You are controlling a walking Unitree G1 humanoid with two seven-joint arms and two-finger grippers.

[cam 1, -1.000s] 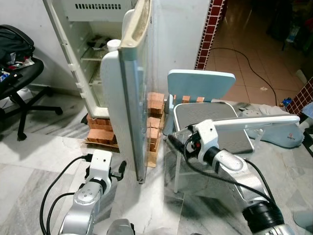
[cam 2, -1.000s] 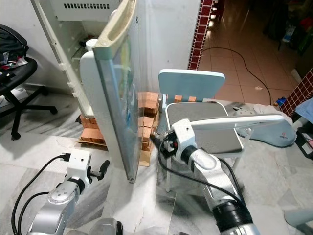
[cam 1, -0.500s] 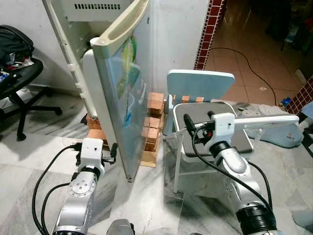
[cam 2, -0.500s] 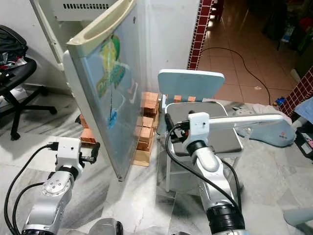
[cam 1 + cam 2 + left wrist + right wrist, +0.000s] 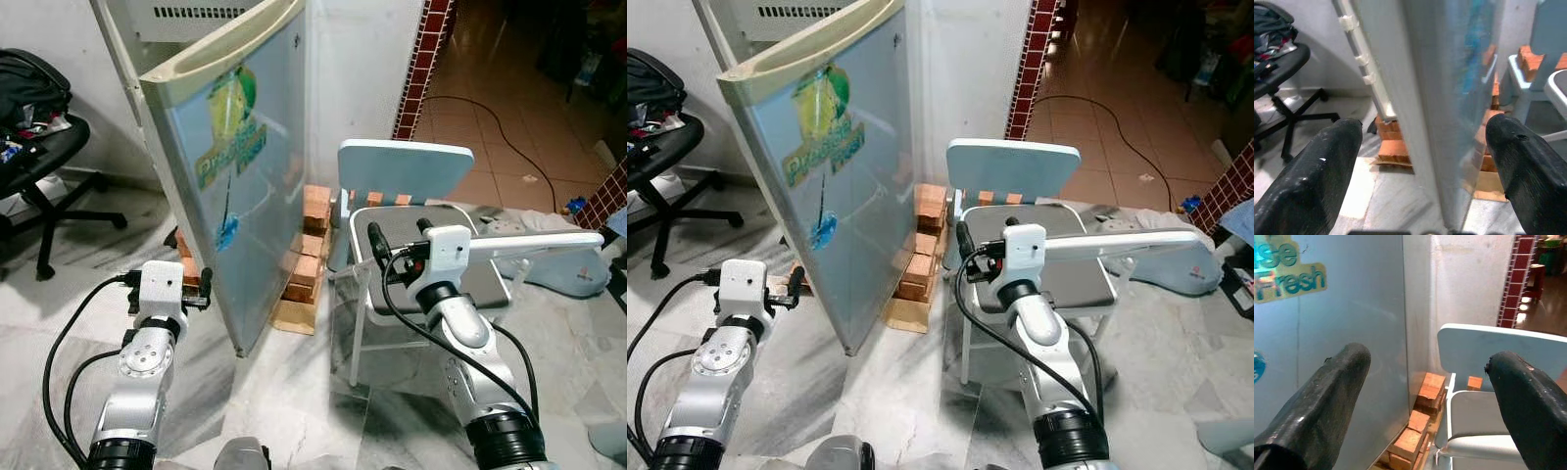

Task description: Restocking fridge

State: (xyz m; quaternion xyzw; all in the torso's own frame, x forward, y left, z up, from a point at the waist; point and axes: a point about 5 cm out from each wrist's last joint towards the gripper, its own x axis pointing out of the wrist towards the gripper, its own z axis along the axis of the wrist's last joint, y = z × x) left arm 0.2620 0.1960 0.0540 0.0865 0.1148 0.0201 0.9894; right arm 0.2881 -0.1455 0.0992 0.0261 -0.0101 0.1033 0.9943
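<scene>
1. Pale-blue fridge door [image 5: 240, 186], bearing a green-and-yellow "Fresh" sticker [image 5: 821, 137], stands partly swung, its free edge towards the near left, its hinge side at the far right against the white wall [image 5: 358, 69]. Fridge cabinet [image 5: 147, 59] sits behind it, raised on red bricks [image 5: 306, 250].

2. Left gripper [image 5: 201, 291], fingers spread wide and empty, is short of the door's lower free edge; in the left wrist view the edge lies beyond the black fingers [image 5: 1317, 171], not between them. Contact cannot be confirmed.

3. Right gripper [image 5: 982, 257], also wide and empty, hangs to the right of the door's outer face, over the seat of a light-blue chair [image 5: 407, 171]. It is apart from the door.

4. Judged step: moving the door on its hinge. Whether it is meant to open or close cannot be told from the stance alone.

5. Method advised: press with the flat of one finger near the free edge, where leverage is greatest, and follow the door's arc rather than a straight line.

6. Keep the push low and steady; the brick footing looks loose, so a jolt could rock the cabinet.

7. Hazards noted: chair just right of the door's sweep; black office chair [image 5: 39, 147] at far left; arm cables [image 5: 69, 352] trailing near the floor.
</scene>
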